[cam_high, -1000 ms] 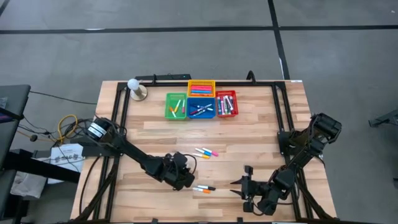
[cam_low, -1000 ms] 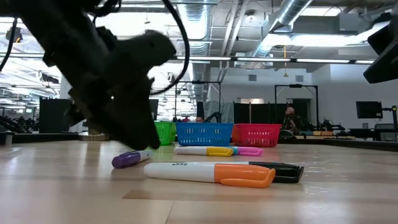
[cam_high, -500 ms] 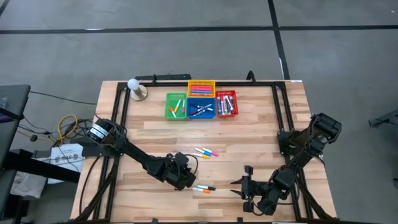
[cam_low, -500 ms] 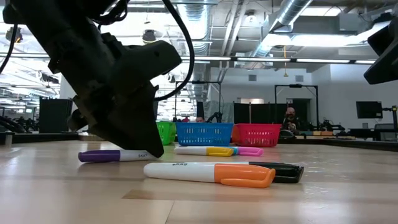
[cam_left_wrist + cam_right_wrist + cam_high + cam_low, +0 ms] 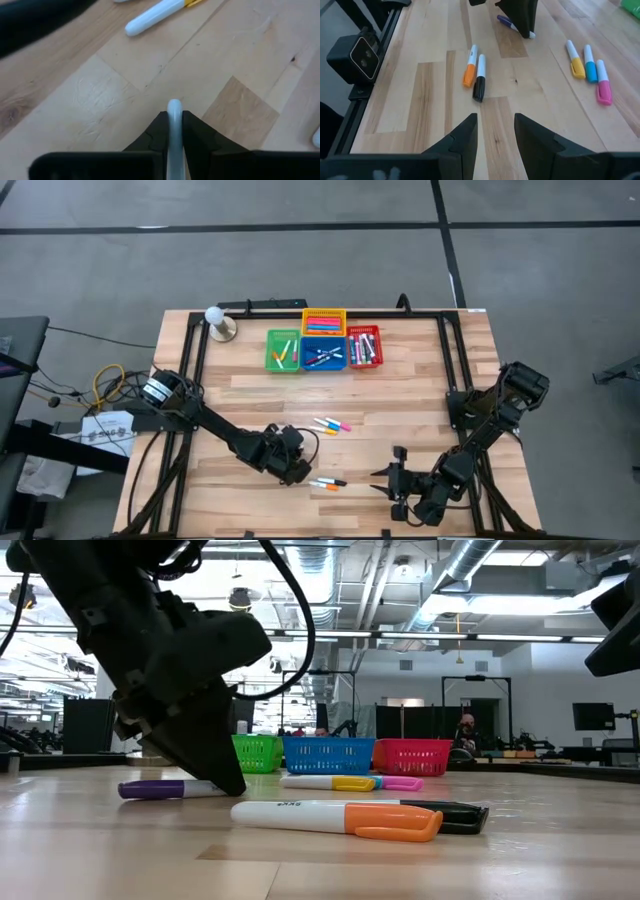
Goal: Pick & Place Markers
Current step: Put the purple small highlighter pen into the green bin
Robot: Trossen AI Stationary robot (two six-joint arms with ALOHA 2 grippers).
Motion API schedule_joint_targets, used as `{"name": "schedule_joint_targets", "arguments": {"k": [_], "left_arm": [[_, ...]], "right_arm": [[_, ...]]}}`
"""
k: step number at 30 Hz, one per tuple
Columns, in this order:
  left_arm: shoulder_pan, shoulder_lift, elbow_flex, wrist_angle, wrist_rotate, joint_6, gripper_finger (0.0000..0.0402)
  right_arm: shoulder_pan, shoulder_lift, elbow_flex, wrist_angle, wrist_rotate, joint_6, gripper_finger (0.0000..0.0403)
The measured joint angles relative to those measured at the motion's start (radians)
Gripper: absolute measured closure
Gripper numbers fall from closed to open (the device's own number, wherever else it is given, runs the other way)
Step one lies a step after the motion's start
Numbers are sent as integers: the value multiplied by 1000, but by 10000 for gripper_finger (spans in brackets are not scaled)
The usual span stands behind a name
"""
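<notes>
Baskets (image 5: 322,344) at 12 o'clock hold many markers; left gripper (image 5: 174,131) clamps the purple marker (image 5: 165,789), right gripper (image 5: 494,131) idles apart, five markers remain loose.

Left gripper (image 5: 296,471) over one marker (image 5: 165,789) at table front; marker pair (image 5: 328,482) just right; three markers (image 5: 331,424) behind; baskets (image 5: 322,346) at back.

The pale wooden table (image 5: 400,395) is showing matt, grained planks under a dark metal frame (image 5: 449,370), while the markers (image 5: 474,72) at its six o'clock edge are gleaming as smooth glossy plastic and the baskets (image 5: 328,754) at twelve o'clock are looking like perforated plastic.
</notes>
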Motion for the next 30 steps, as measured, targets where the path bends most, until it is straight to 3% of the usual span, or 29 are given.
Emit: {"name": "schedule_joint_targets", "arguments": {"k": [6,12,16,21,30], "left_arm": [[-1,-26,-5,-6,-65,45,356],[39,-105,-7,-46,-266,127,364],[98,-140,-10,-56,-273,217,358],[191,-207,-6,-47,-302,379,359],[432,-362,-6,-48,-304,704,354]], "right_arm": [[-10,0,0,-4,12,-6,285],[-74,0,0,-8,150,-88,285],[-145,0,0,-7,188,-140,285],[-238,0,0,-15,176,-187,285],[-369,0,0,-29,129,-410,285]]}}
